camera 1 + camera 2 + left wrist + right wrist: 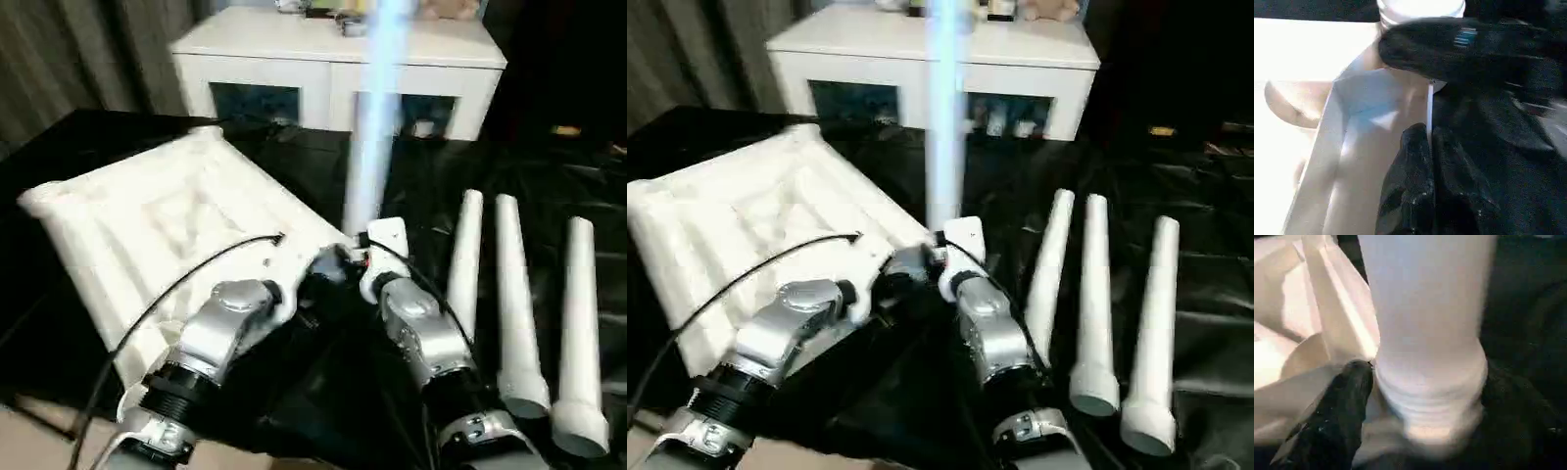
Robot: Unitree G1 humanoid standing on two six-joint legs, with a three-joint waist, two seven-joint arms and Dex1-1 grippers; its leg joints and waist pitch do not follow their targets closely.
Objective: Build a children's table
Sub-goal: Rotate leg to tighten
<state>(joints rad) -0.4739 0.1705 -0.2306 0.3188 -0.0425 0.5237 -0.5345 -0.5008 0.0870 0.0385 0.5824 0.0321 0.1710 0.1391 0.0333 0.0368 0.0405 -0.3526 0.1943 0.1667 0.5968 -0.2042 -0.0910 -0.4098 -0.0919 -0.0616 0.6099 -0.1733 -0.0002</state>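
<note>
The children's table top point(167, 225) lies upside down on the black cloth, ribbed underside up and tilted. At its near right corner one white leg point(377, 117) stands upright, its threaded end point(1430, 401) down at the corner socket. My right gripper point(370, 262) reaches around the base of this leg, one black finger point(1347, 401) on each side, pressed against it. My left gripper point(312, 276) is beside it, shut on the thin rim wall point(1428, 105) of the table top next to that corner.
Three loose white legs point(514, 294) lie side by side on the black cloth point(441, 166) to the right. A white cabinet point(333, 59) with dark glass doors stands behind the work. A curtain point(78, 49) hangs at the back left.
</note>
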